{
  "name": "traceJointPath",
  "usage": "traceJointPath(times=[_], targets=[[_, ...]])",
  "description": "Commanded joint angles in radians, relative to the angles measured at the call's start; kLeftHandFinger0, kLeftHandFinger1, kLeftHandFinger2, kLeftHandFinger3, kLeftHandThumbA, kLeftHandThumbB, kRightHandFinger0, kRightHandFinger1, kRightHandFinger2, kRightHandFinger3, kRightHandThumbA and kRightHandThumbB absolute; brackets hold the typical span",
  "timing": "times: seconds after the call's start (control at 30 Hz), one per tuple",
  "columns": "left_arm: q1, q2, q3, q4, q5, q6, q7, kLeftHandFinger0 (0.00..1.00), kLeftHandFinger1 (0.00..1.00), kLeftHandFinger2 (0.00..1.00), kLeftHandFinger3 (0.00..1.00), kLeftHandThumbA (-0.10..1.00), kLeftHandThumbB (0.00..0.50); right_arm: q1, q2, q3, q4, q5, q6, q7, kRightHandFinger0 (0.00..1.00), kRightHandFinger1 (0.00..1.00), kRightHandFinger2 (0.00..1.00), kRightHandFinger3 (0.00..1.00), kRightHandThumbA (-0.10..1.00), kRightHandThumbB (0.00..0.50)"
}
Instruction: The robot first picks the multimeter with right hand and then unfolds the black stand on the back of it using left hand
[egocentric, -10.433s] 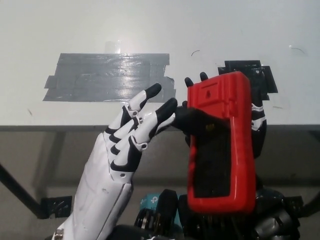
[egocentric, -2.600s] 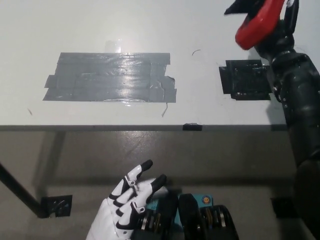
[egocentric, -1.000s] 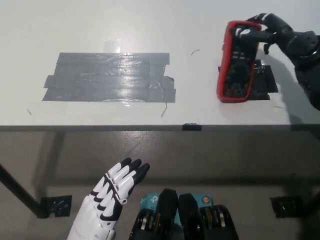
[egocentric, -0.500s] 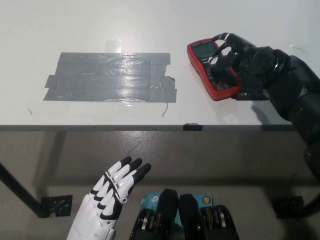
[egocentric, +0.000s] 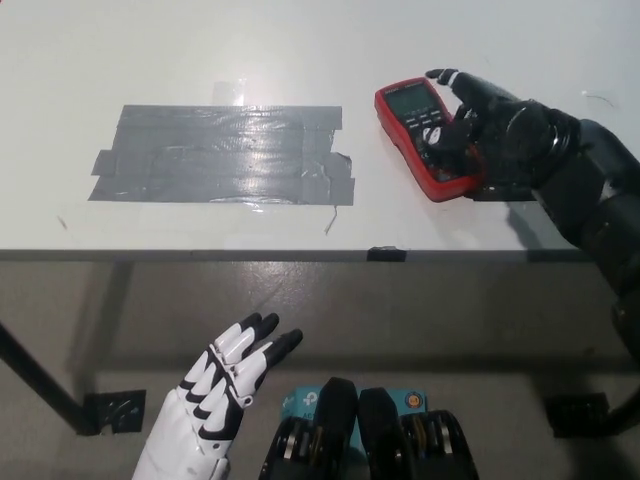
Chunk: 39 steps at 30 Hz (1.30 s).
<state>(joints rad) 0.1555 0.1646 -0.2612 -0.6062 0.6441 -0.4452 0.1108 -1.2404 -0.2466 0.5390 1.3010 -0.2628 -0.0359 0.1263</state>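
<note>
Multimeter (egocentric: 420, 130) face-up on table (egocentric: 150, 60), rigid rubbery case (grip its sides), right hand (egocentric: 490, 125) draped over it, grip unclear.

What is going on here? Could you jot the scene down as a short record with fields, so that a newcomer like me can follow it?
Surface: white table
Main object: red multimeter, lying face up on the table, display toward the far end
Right robot hand: black, resting over the multimeter's near right part; grip unclear
Left robot hand: white, open, idle below the table edge
Markings: grey tape patch on the table, left of the multimeter
Stand: not visible from above
</note>
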Motion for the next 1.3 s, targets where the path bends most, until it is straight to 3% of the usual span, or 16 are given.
traceJointPath(times=[0.0,0.13,0.2,0.27,0.3,0.33,0.37,0.4,0.57,0.63,0.73,0.8,0.93,1.03,1.13,1.27], targets=[[-0.004,0.011,0.03,-0.004,-0.029,-0.025,0.002,1.0,1.0,0.96,1.0,1.0,0.285,-0.026,-0.099,-0.126,-0.203,0.056,-0.058,0.001,1.0,1.0,1.0,1.0,0.75,0.313],[-0.046,0.007,0.077,0.025,-0.056,0.015,-0.008,1.0,1.0,1.0,1.0,1.0,0.272,0.109,-0.214,-0.326,-0.885,0.17,0.099,0.063,1.0,1.0,1.0,1.0,0.93,0.363],[-0.084,0.017,0.1,0.072,-0.088,0.016,0.002,1.0,1.0,1.0,1.0,1.0,0.259,0.162,-0.243,-0.386,-1.125,0.189,0.161,0.062,1.0,1.0,1.0,1.0,0.9,0.338],[-0.114,0.036,0.123,0.115,-0.118,0.024,0.001,1.0,1.0,1.0,1.0,1.0,0.262,0.212,-0.261,-0.439,-1.304,0.233,0.199,0.072,1.0,1.0,1.0,1.0,0.87,0.348],[-0.13,0.04,0.129,0.13,-0.127,0.032,-0.004,1.0,1.0,1.0,1.0,1.0,0.22,0.227,-0.266,-0.461,-1.36,0.256,0.219,0.075,1.0,1.0,1.0,1.0,0.92,0.458],[-0.148,0.04,0.132,0.147,-0.133,0.035,-0.005,1.0,1.0,1.0,1.0,1.0,0.247,0.236,-0.275,-0.475,-1.402,0.261,0.221,0.076,1.0,1.0,1.0,1.0,0.89,0.367],[-0.166,0.048,0.149,0.168,-0.144,0.06,-0.013,1.0,1.0,1.0,1.0,1.0,0.277,0.28,-0.297,-0.498,-1.506,0.267,0.201,0.069,1.0,1.0,1.0,1.0,0.9,0.322],[-0.207,0.049,0.158,0.195,-0.153,0.077,-0.02,1.0,1.0,1.0,1.0,1.0,0.277,0.29,-0.315,-0.523,-1.564,0.276,0.203,0.068,1.0,1.0,1.0,1.0,0.91,0.342],[-0.324,0.087,0.202,0.335,-0.241,0.098,-0.037,1.0,1.0,1.0,1.0,1.0,0.202,0.452,-0.345,-0.616,-1.896,0.405,0.241,0.034,1.0,1.0,1.0,1.0,0.91,0.312],[-0.329,0.081,0.211,0.364,-0.309,0.144,-0.061,1.0,1.0,1.0,1.0,1.0,0.157,0.564,-0.322,-0.612,-2.005,0.485,0.268,0.002,1.0,1.0,1.0,1.0,0.88,0.342],[-0.353,0.076,0.217,0.411,-0.323,0.147,-0.067,1.0,1.0,1.0,1.0,1.0,0.129,0.669,-0.298,-0.591,-2.038,0.508,0.216,-0.015,1.0,1.0,1.0,1.0,0.85,0.317],[-0.367,0.073,0.225,0.45,-0.332,0.161,-0.075,1.0,1.0,1.0,1.0,1.0,0.159,0.766,-0.259,-0.573,-2.054,0.5,0.185,-0.034,1.0,1.0,1.0,1.0,0.84,0.328],[-0.389,0.066,0.231,0.511,-0.355,0.165,-0.084,1.0,1.0,1.0,1.0,1.0,0.149,0.887,-0.188,-0.54,-2.037,0.469,0.127,-0.051,1.0,1.0,1.0,1.0,0.86,0.295],[-0.395,0.067,0.23,0.537,-0.36,0.163,-0.089,1.0,1.0,1.0,1.0,1.0,0.128,0.945,-0.129,-0.516,-1.998,0.464,0.094,-0.061,1.0,1.0,1.0,1.0,0.81,0.286],[-0.396,0.062,0.229,0.546,-0.358,0.178,-0.094,1.0,1.0,1.0,1.0,1.0,0.153,0.995,-0.082,-0.495,-1.947,0.419,0.05,-0.068,1.0,1.0,1.0,1.0,0.83,0.269],[-0.369,0.061,0.222,0.56,-0.352,0.163,-0.091,1.0,1.0,1.0,1.0,1.0,0.149,1.052,-0.036,-0.473,-1.847,0.366,0.02,-0.06,1.0,1.0,1.0,1.0,0.89,0.296]])
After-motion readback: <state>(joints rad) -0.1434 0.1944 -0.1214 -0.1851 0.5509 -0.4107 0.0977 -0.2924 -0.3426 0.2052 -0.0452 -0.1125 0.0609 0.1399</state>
